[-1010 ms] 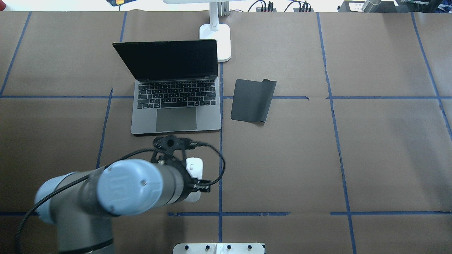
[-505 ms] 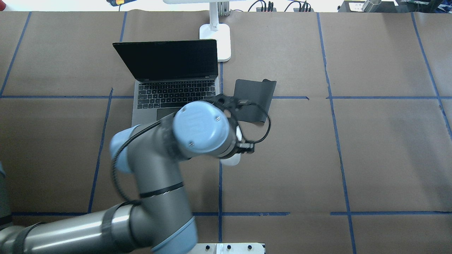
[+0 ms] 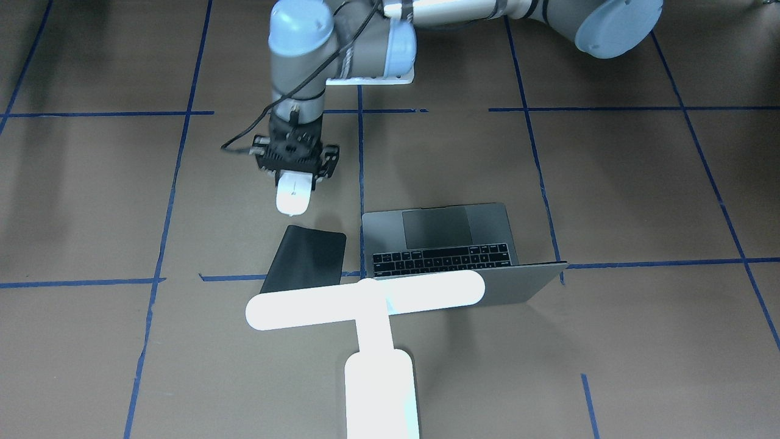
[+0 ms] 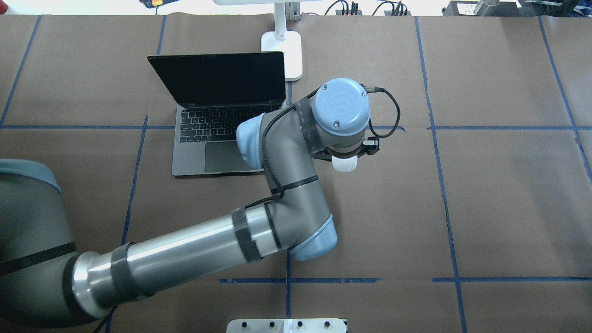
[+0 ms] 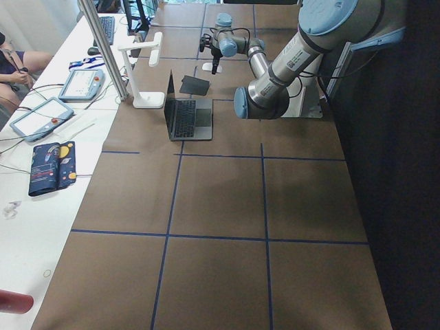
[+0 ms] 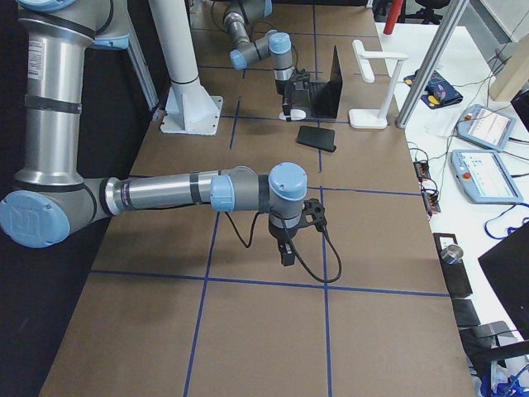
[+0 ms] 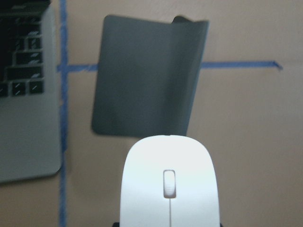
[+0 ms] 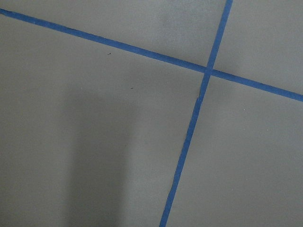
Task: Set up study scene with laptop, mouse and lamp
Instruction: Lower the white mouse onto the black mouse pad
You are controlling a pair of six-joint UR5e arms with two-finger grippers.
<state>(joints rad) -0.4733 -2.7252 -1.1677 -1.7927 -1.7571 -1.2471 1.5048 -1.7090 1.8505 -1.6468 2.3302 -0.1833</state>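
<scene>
The open grey laptop (image 4: 222,115) sits at the table's far middle, and also shows in the front-facing view (image 3: 451,238). The glowing white T-shaped lamp (image 3: 365,296) stands behind it, with its base (image 4: 283,53) at the far edge. My left gripper (image 3: 295,174) is shut on the white mouse (image 3: 291,196) and holds it above the table, just short of the black mat (image 3: 308,253). In the left wrist view the mouse (image 7: 169,184) juts forward over the mat's near edge (image 7: 147,80). My right gripper (image 6: 285,248) hangs over bare table far to the right; I cannot tell if it is open or shut.
A white bolted pedestal (image 4: 286,325) sits at the robot's edge of the table. Blue tape lines (image 8: 189,127) grid the brown paper. Tablets and cables lie on the side tables (image 5: 48,117) beyond the lamp.
My left arm has carried the mouse from in front of the laptop forward and to the right, to the near edge of the black mat.
</scene>
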